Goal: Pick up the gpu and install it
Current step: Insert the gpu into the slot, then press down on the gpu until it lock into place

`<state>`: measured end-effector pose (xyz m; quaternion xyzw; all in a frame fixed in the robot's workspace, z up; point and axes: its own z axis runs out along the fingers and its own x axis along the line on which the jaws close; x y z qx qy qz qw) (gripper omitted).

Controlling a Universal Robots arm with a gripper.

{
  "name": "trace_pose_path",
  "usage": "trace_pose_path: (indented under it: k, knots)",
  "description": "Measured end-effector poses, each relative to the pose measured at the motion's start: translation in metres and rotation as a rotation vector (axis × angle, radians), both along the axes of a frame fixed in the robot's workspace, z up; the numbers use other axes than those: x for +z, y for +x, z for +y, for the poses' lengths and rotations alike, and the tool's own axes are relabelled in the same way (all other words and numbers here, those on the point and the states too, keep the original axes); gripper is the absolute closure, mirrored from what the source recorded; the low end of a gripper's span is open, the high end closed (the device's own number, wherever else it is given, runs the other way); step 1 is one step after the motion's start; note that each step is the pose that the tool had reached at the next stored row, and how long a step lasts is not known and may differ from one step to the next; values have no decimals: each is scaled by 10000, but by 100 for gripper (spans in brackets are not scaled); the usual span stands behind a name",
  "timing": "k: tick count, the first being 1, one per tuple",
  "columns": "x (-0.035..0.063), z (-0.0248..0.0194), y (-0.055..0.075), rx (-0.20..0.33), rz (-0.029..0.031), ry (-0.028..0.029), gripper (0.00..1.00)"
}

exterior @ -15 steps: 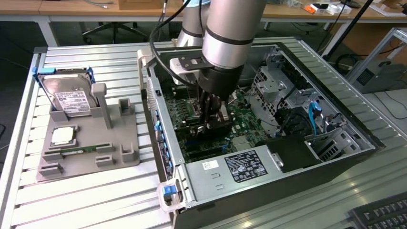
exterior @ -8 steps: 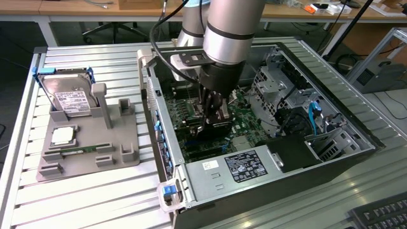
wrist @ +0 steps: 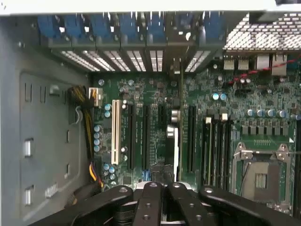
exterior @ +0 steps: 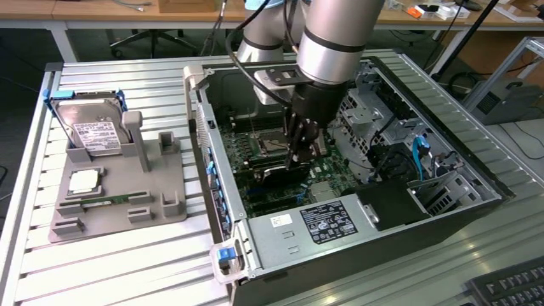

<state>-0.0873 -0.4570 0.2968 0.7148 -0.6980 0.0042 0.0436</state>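
Inside the open computer case (exterior: 374, 191), on the exterior view, you see the gripper (exterior: 297, 158) lowered over the motherboard (exterior: 281, 172), its jaws drawn together, empty, above the gpu (exterior: 285, 175). That card stands on edge just under the fingertips, dark and thin, low against the board near the expansion slots. Towards the exterior view's bottom sits the silver power supply (exterior: 314, 229); its black and white labels carry print too small to read. At the exterior view's left, on the slatted tabletop (exterior: 127, 268), a grey parts tray (exterior: 119, 191) holds a hard drive (exterior: 93, 134) with a white label, text unreadable, and a square silver chip (exterior: 83, 182).

On the wrist view, you look straight down the gripper (wrist: 162, 214): the black finger links meet close together at the frame's edge, empty, near the gpu (wrist: 175, 146), seen edge-on as a narrow dark strip with a pale line along it, running among the black slots. A white slot (wrist: 114, 132) lies beside these, an empty processor socket (wrist: 261, 176) farther off, and blue latches (wrist: 127, 26) line the case wall. No lettering reads clearly.
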Motion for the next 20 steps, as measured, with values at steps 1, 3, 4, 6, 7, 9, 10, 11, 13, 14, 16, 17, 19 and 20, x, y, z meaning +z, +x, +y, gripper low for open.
trace_pose_path:
  k: [1,3,4,6,7,9,10,11,13,14,16,17,19,20]
  knots:
    - [-1,0,60,2,46,13,89]
    - [-1,0,160,2,127,43,89]
    - [-1,0,186,3,147,48,89]
    - [-1,-1,194,3,154,48,89]
    - [-1,0,194,2,155,47,89]
    - [-1,0,194,3,155,48,89]
    - [-1,0,194,2,155,47,89]
    - [0,0,194,2,155,47,89]
    - [-1,0,194,2,155,47,89]
    - [-1,0,194,2,156,47,89]
    - [-4,3,164,3,155,48,89]
    - [-8,12,134,3,155,48,89]
    - [-12,21,81,2,153,47,89]
    - [-16,25,48,2,152,47,89]
